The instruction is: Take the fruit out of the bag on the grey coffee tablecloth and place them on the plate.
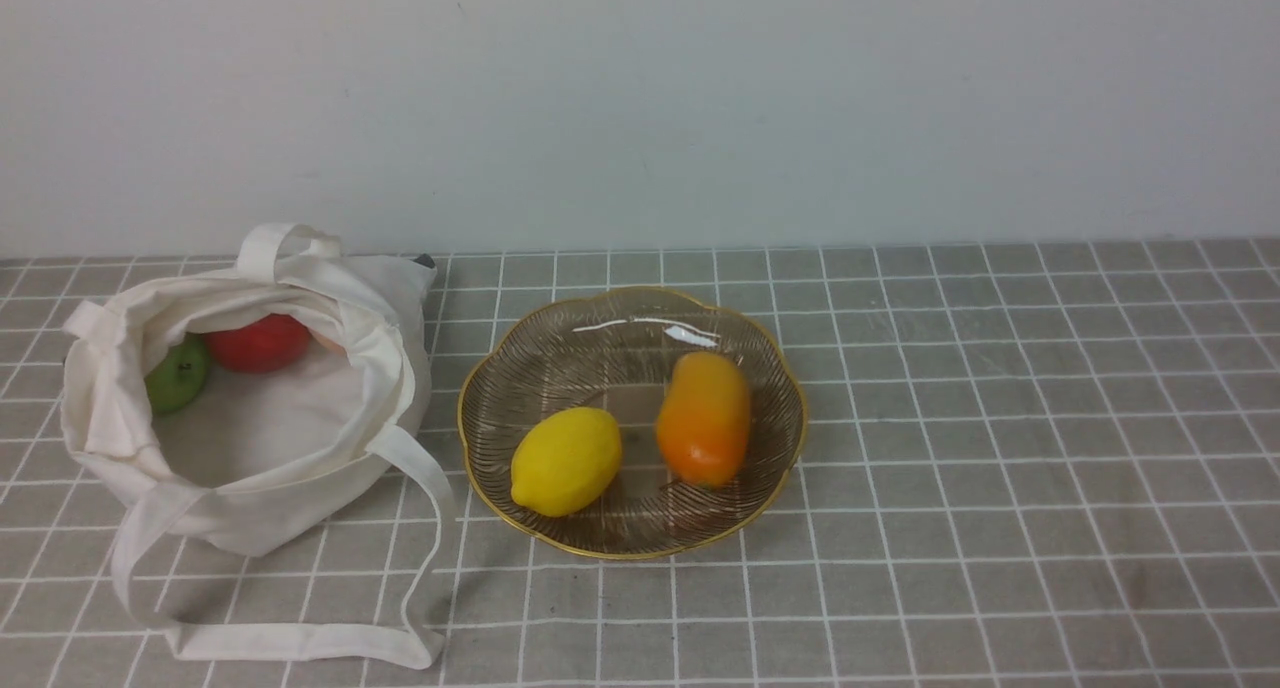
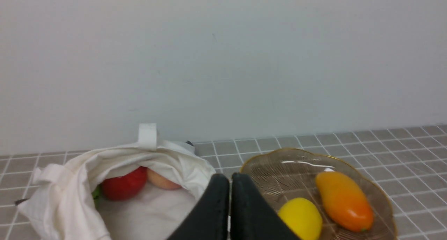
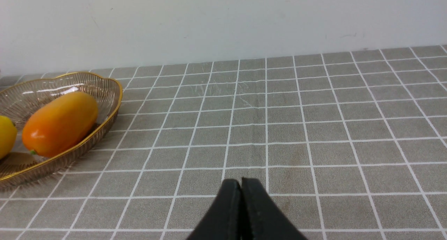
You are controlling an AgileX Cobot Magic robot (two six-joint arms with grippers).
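Observation:
The off-white bag [image 1: 250,468] lies open at the left on the grey checked tablecloth [image 1: 1000,418]. Inside it are a red fruit [image 1: 260,342], a green apple [image 1: 178,373] and a peach-coloured fruit [image 2: 162,180], mostly hidden by the bag's edge. The glass plate [image 1: 760,368] with a gold rim holds an orange-yellow mango [image 1: 704,417] and a yellow lemon [image 1: 566,460]. Neither gripper shows in the front view. My left gripper [image 2: 229,179] is shut and empty, back from the bag and plate. My right gripper [image 3: 241,184] is shut and empty over bare cloth, right of the plate [image 3: 104,79].
A pale wall stands behind the table. The bag's long strap [image 1: 300,640] loops out on the cloth toward the front. The cloth to the right of the plate carries nothing.

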